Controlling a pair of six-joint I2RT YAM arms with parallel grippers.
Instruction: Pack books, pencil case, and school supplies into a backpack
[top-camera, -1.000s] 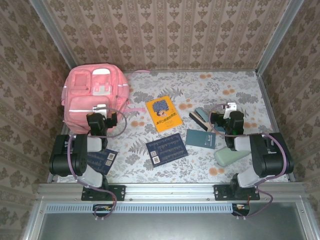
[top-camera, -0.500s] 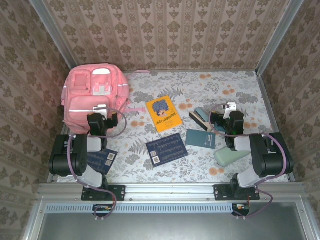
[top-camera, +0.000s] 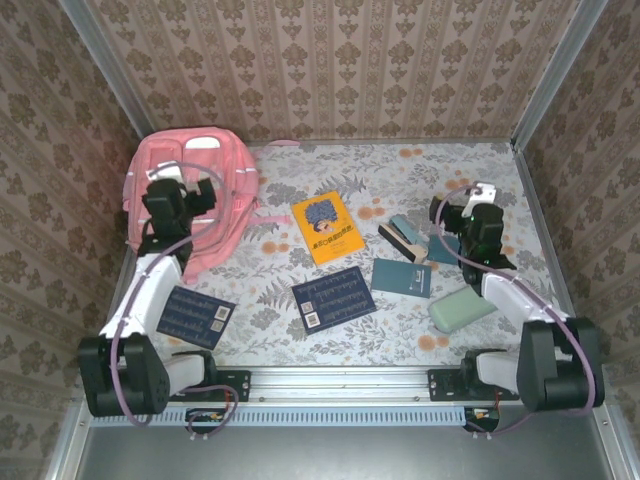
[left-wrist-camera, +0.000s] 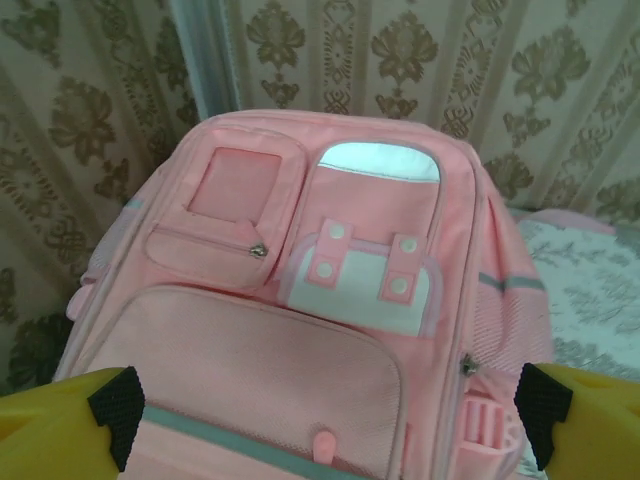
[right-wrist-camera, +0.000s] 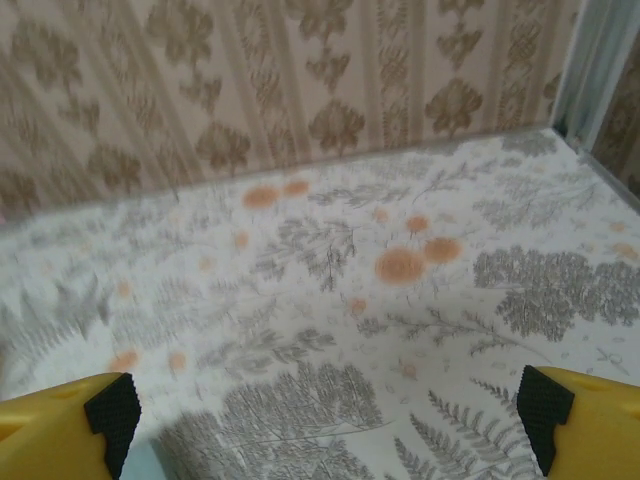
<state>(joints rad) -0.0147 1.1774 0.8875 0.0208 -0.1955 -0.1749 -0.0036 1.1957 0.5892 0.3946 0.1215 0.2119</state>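
The left tool (left-wrist-camera: 328, 412) is spread wide over the pink backpack (top-camera: 168, 150), which lies at the far left corner of the desk (top-camera: 400, 170); nothing is held. The right tool (right-wrist-camera: 320, 410) is also spread and empty. The backpack's front is partly hidden by the left arm (top-camera: 150, 285).

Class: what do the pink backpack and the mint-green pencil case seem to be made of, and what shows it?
Backpack: likely matte woven fabric, with stitched seams and zip pulls. Pencil case: probably soft fabric or plastic, matte, rounded corners; exact material unclear.
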